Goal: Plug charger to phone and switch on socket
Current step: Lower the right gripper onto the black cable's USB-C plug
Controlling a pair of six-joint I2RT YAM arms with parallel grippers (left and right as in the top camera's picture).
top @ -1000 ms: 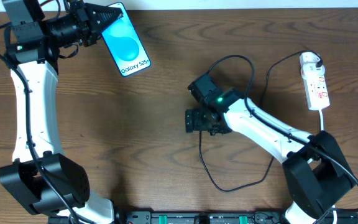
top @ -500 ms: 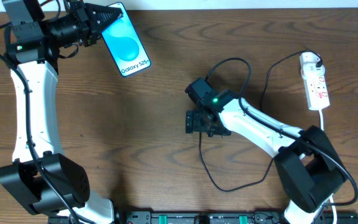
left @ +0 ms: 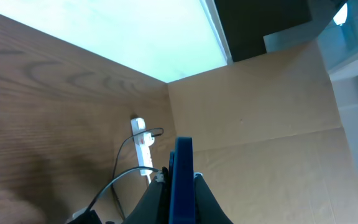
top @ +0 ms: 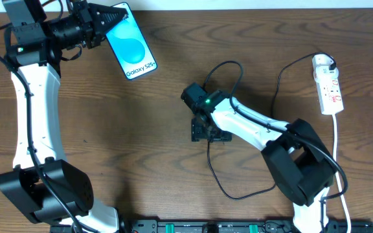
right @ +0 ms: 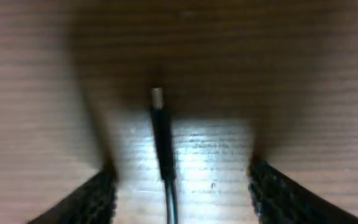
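The phone (top: 132, 47), blue screen up with a lighter S-shape and dark text, is at the far left, tilted. My left gripper (top: 106, 21) is shut on its top end; the left wrist view shows the phone's blue edge (left: 183, 174) clamped between the jaws (left: 183, 186). The charger, a thin black cable (top: 220, 184), loops across the table. Its plug tip (right: 160, 115) lies flat on the wood between the fingers of my right gripper (right: 182, 179), which is open and not touching it. In the overhead view, my right gripper (top: 207, 129) is mid-table. The white socket (top: 329, 87) lies at the far right.
A white cable (top: 339, 162) runs from the socket down the right edge. The right arm's own black cable (top: 228, 68) arches above its wrist. The socket also shows far off in the left wrist view (left: 143, 140). A cardboard wall (left: 260, 124) stands beyond the table.
The right arm's wrist has swung to the left, and its gripper has shifted slightly left over the charger tip. The left arm and phone have not moved.
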